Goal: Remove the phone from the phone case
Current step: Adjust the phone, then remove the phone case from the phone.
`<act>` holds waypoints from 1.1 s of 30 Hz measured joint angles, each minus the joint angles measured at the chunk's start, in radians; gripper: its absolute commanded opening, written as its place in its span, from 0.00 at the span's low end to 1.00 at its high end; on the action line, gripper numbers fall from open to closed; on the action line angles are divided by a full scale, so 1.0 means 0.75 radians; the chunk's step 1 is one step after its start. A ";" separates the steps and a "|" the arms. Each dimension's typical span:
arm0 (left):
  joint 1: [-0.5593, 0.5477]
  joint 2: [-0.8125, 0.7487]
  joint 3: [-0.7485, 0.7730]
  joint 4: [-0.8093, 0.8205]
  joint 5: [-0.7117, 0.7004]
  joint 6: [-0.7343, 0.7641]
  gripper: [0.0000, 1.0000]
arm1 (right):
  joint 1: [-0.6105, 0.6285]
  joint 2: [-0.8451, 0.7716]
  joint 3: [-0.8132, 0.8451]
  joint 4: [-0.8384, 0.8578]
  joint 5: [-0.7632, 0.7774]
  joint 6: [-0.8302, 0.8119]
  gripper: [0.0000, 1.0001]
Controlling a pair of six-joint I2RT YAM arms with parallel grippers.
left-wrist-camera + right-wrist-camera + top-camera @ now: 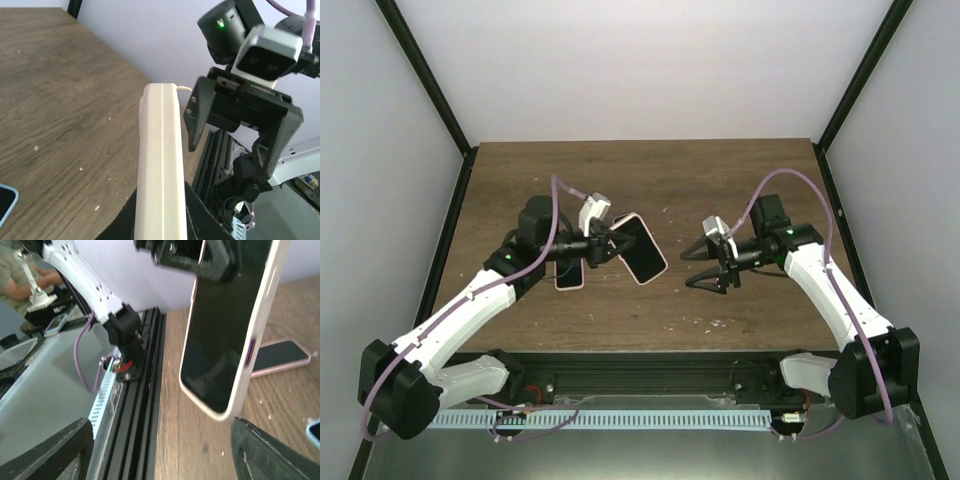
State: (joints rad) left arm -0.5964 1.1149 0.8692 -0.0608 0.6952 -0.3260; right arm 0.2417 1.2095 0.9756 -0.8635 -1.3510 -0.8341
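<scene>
Held aloft, ready to be pried apart: slip risk.
Grips the phone case [160, 165], with the phone [220, 325] seated in it, in the left end effector [608, 245], closed on one end and raised off the bench [720, 190]. Holds the right end effector [700, 268] spread wide and empty, near the left end effector, facing the case's free end without touching it. Likely to twist or slip out of that narrow end grip once pried — little friction to count on from glossy black glass and a smooth, round-edged cream shell. Could then drop onto the pink-cased handset [570, 272] lying flat just below the left end effector. Probably a pliable shell, seamed along its side, with a purple side button; matte wood grain underneath.
</scene>
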 measured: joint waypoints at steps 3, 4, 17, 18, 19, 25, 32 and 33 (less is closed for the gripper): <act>0.092 -0.001 -0.027 -0.008 0.102 -0.007 0.00 | 0.025 0.011 0.003 -0.120 0.121 -0.079 0.81; 0.110 -0.003 -0.045 -0.001 0.154 -0.008 0.00 | 0.037 0.015 0.007 -0.135 0.161 -0.078 0.77; 0.114 -0.150 -0.140 0.006 0.549 0.036 0.00 | 0.516 0.047 0.042 -0.134 0.542 0.058 0.60; 0.114 -0.161 -0.139 0.000 0.555 0.046 0.00 | 0.537 0.051 0.044 -0.137 0.547 0.060 0.59; 0.114 -0.170 -0.139 -0.008 0.557 0.056 0.00 | 0.550 0.054 0.049 -0.144 0.552 0.061 0.58; 0.113 -0.184 -0.139 -0.051 0.564 0.092 0.00 | 0.585 0.056 0.117 -0.163 0.567 0.087 0.45; 0.099 -0.184 -0.139 -0.066 0.570 0.101 0.00 | 0.590 0.056 0.173 -0.166 0.554 0.127 0.37; 0.096 -0.183 -0.139 -0.068 0.571 0.102 0.00 | 0.595 0.056 0.173 -0.169 0.554 0.126 0.36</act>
State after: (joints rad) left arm -0.5243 0.9779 0.7647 -0.1116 1.1236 -0.2493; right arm 0.6876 1.2518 1.1057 -0.9905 -0.9356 -0.7395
